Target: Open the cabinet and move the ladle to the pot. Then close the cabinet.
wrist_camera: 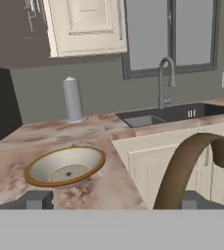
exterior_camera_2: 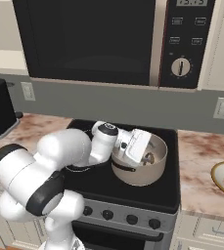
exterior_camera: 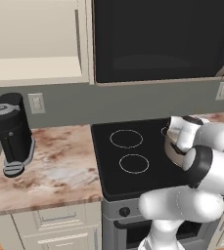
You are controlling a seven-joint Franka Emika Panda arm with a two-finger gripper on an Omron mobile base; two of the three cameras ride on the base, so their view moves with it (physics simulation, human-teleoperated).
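The steel pot (exterior_camera_2: 139,177) stands on the right side of the black cooktop (exterior_camera_2: 99,183). My gripper (exterior_camera_2: 147,157) reaches over it from the left. In the hand view the gripper (wrist_camera: 116,200) is open, its two tips far apart at the bottom. The brown curved handle of the ladle (wrist_camera: 191,163) rises between them, close to the right fingertip (wrist_camera: 197,200); I cannot tell if it touches. The cream cabinet (exterior_camera: 35,66) at the upper left stands open, its shelf bare.
A black microwave (exterior_camera: 157,39) hangs over the stove. A black coffee machine (exterior_camera: 11,132) stands on the left counter. A yellow-rimmed bowl (wrist_camera: 67,166) sits on the counter right of the stove, with a paper towel roll (wrist_camera: 73,100) and a sink with faucet (wrist_camera: 165,83) beyond.
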